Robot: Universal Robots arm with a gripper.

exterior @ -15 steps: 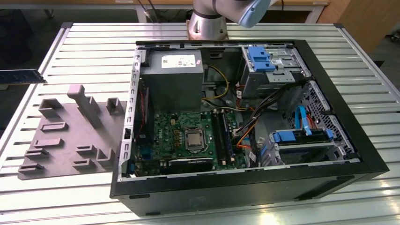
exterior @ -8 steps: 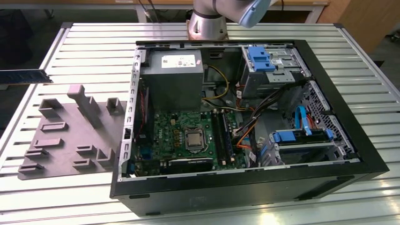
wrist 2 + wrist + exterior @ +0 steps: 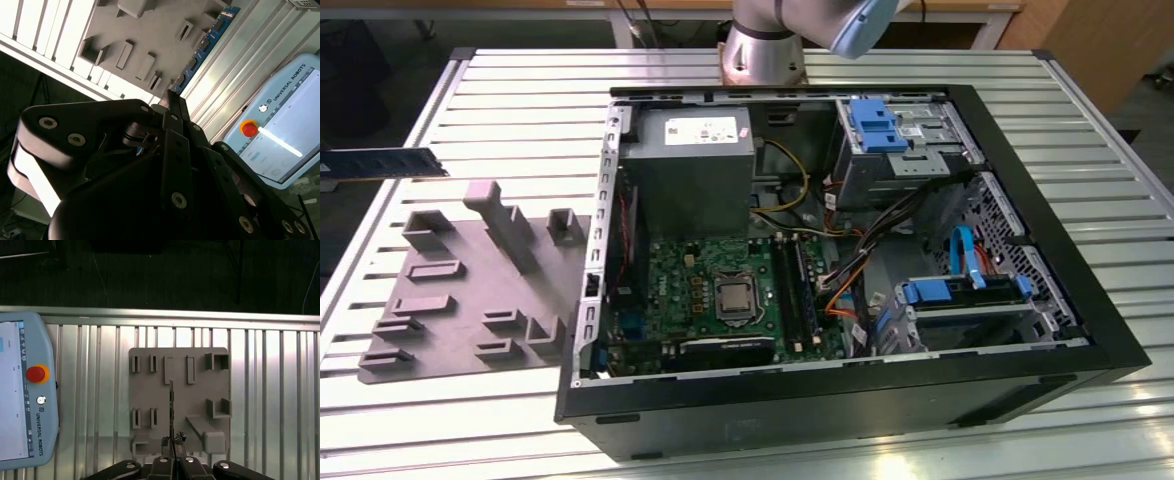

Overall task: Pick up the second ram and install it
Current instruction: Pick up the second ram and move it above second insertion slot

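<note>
Surface: a slatted metal table [image 3: 520, 90], pale and shiny, with a grey tray [image 3: 454, 300] of raised blocks at about 9 o'clock from the open computer case [image 3: 854, 410] in the exterior view.
Case: lying on its side with its side panel off; the green motherboard [image 3: 720, 290] faces up, and blue drive brackets sit towards 3 o'clock.
Arm: its silver base [image 3: 767, 50] stands at 12 o'clock from the case.
Room: dark floor [image 3: 150, 270] beyond the table edge; a wood-coloured panel [image 3: 1107, 40] at 1 o'clock in the exterior view.
Pendant: a pale blue teach pendant [image 3: 22, 390] with a red button lies on the slats near the tray.
Gripper: the gripper [image 3: 172, 441] has its jaws closed tight on the thin edge of the second ram [image 3: 171, 405], with no gap showing.
Second ram: held in the fingers, at about 10 o'clock from the tray in the exterior view and apart from it, lying level.
Cut off: the stick's gripped end runs off the exterior view's left edge.
Hidden: in the second wrist view the black gripper body covers the stick's near end.
Hard to tell: the stick is edge-on in the first wrist view, so its chips cannot be seen. Whether the motherboard's memory slots are filled cannot be made out.
</note>
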